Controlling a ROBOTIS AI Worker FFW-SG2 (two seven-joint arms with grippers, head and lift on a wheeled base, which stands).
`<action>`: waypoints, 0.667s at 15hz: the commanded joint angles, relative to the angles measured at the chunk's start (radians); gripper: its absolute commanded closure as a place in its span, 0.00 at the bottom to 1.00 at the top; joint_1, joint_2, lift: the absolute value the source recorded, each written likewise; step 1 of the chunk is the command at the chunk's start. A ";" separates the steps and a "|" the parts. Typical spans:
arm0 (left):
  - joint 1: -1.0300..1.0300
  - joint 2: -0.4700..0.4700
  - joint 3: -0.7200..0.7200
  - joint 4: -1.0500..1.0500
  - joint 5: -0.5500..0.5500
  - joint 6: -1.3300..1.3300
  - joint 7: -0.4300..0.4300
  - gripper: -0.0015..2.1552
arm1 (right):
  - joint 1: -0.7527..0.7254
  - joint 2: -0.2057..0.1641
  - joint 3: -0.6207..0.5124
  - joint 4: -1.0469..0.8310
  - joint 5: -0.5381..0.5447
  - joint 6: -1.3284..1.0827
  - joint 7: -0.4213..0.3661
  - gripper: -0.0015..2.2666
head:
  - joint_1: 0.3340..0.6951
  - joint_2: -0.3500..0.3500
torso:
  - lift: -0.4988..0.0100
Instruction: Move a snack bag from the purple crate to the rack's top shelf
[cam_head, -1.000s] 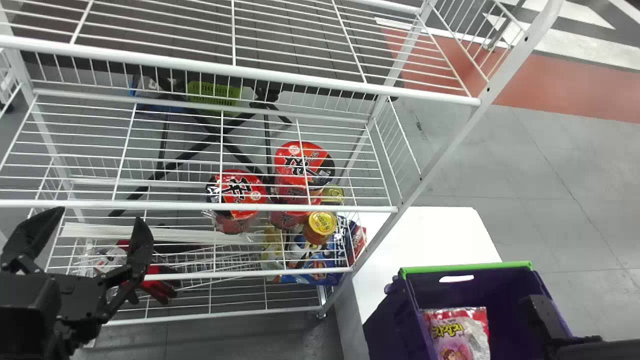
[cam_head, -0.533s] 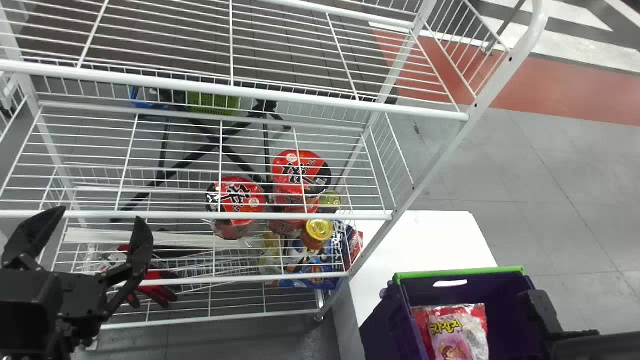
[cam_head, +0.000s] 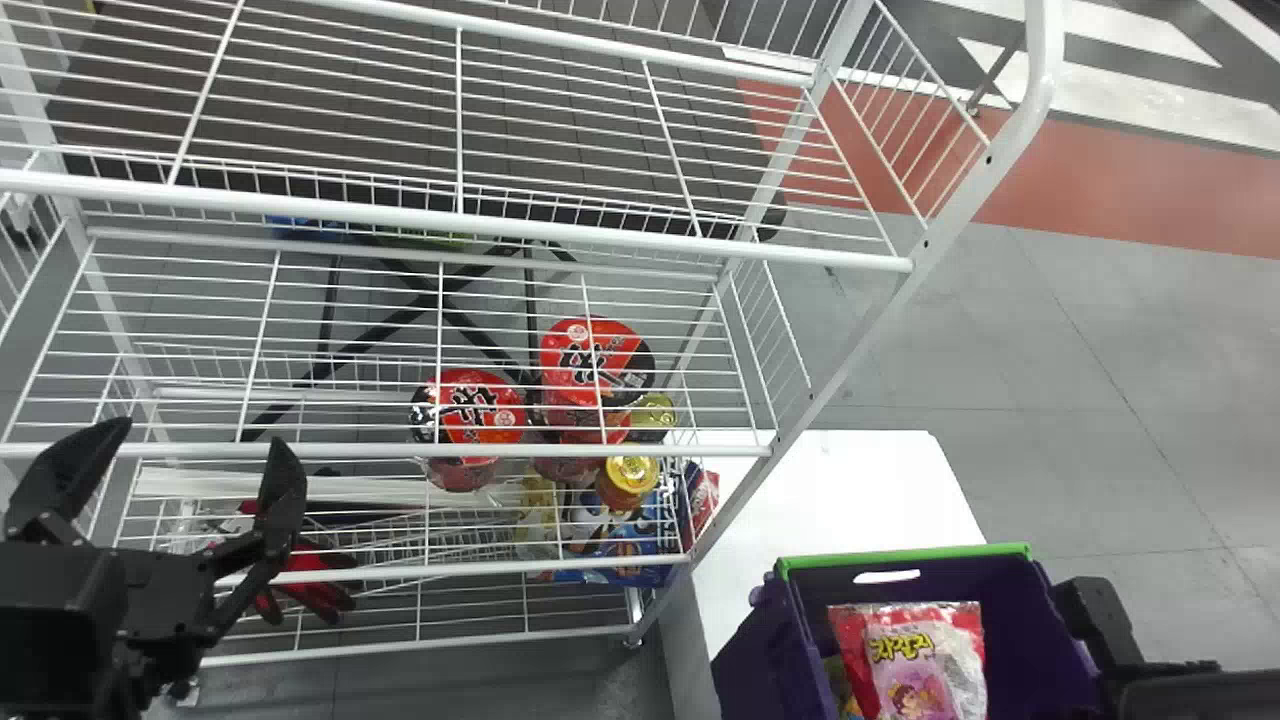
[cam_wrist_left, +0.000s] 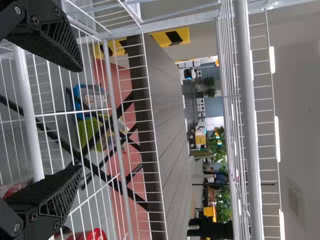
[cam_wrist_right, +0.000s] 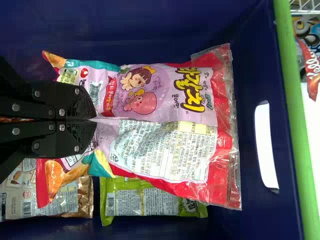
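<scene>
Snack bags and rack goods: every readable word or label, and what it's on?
"자갈치": pink-and-red snack bag.
"辛": red packs on the rack.
Too small: that bag's fine print, print on the green bag and brown bag.
Too blurred: yellow lid.
Cut off: white lettering, red packet, right wrist view.
</scene>
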 joint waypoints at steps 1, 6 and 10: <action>0.003 0.001 0.000 0.000 0.000 0.000 0.000 0.06 | 0.008 0.002 -0.005 -0.011 0.000 0.006 0.000 0.69 | 1.00 0.00 | 0.51; 0.012 0.001 0.000 -0.005 0.000 -0.003 0.002 0.06 | 0.021 0.008 -0.011 -0.034 0.000 0.012 0.009 0.69 | 1.00 0.00 | 0.55; 0.015 0.003 0.000 -0.005 0.001 -0.003 0.000 0.06 | 0.028 0.008 -0.016 -0.050 0.000 0.018 0.015 0.69 | 1.00 0.00 | 0.59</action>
